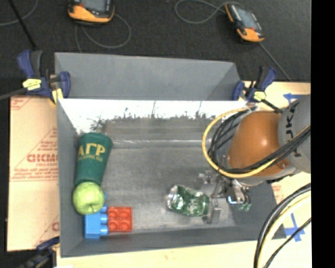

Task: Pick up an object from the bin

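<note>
Orange wrist cover point(255, 141) above bin point(152, 84) | pincer point(219, 203) low beside crumpled green packet point(187, 201), grip state unreadable | probably nothing lifted yet

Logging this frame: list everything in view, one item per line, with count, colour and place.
bin: one, grey metal, centre of view
can sleeve: one, dark green with yellow letters, lying along the bin's left side
apple: one, green, at the sleeve's near end, touching the blue block
blue block: one, blue, near-left corner
red block: one, red, right against the blue block
crumpled wrapper: one, green and silver, near-right floor, beside the hand
handheld devices: two, orange and black, on the dark floor beyond the bin
hand: one, dark metal, low at the wrapper's right edge
wrist cover: one, orange, above the hand
cables: several, yellow and black, looped around the cover
</note>
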Robot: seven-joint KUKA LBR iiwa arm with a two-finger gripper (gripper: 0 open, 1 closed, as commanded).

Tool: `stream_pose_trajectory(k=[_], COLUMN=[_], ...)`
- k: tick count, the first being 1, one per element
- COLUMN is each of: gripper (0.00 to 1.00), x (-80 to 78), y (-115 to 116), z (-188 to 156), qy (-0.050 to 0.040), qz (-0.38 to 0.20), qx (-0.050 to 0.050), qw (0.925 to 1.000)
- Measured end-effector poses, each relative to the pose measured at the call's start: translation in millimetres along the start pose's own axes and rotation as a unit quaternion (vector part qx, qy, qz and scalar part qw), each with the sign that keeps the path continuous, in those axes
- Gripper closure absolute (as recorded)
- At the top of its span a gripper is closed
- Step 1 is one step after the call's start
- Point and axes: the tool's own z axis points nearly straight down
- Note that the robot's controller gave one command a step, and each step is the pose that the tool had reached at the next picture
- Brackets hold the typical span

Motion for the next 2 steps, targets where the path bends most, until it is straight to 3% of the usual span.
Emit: stream_pose_trajectory(k=[1, 2], gripper=[0.00, 1.00], x=[-1.9, -10.3], y=[-0.1, 21.2], z=[-4.3, 62.4], qy=[-0.0040, -0.0026], qz=[-0.001, -0.086], qx=[0.001, 0.001], qw=[1.0000, 0.9962])
